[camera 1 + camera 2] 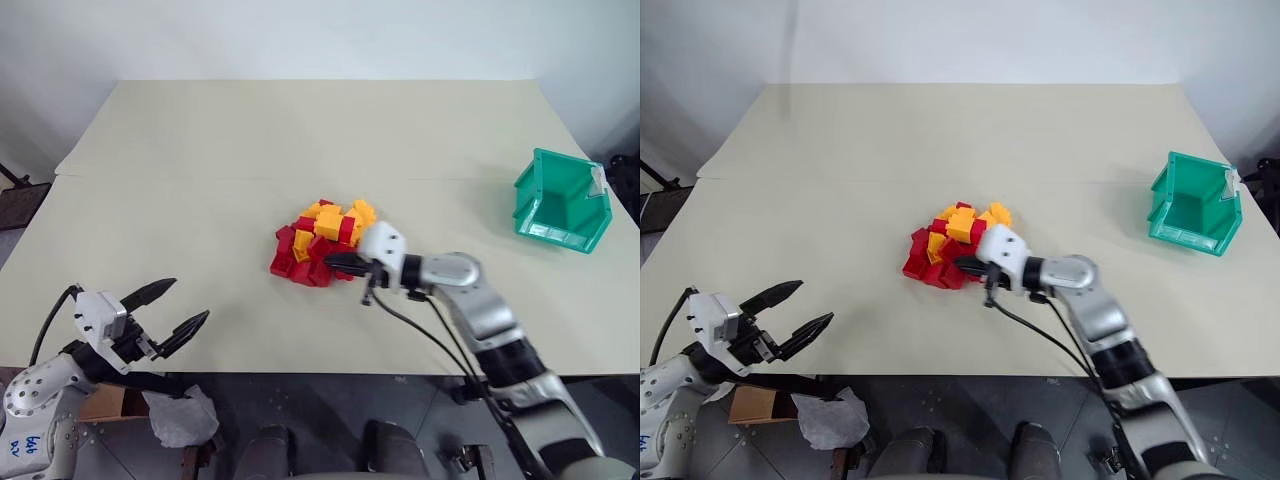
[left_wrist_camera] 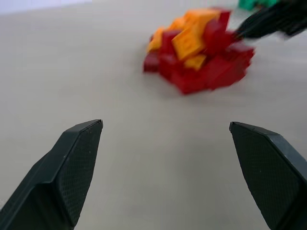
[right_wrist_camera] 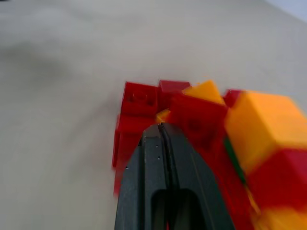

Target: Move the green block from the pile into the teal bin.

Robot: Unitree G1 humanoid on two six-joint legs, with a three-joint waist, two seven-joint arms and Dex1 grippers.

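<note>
Now the right tool (image 1: 338, 262) is at the near right edge of the pile (image 1: 318, 243), fingers pressed together with nothing between them, tips touching the red bricks. From the right wrist, the closed black fingers (image 3: 163, 158) sit against a red brick, and a thin sliver of green (image 3: 232, 155) peeks out between red and orange bricks just beside them; that looks like the green block, mostly buried, though it's too hidden to be sure. Over on the left, the left tool (image 1: 170, 312) hovers at the near edge of the worktop (image 1: 200, 160), jaws spread wide, holding nothing, well apart from the pile. The bin (image 1: 562, 201) sits far off to the right on the worktop, open side up, nothing visible inside.
</note>
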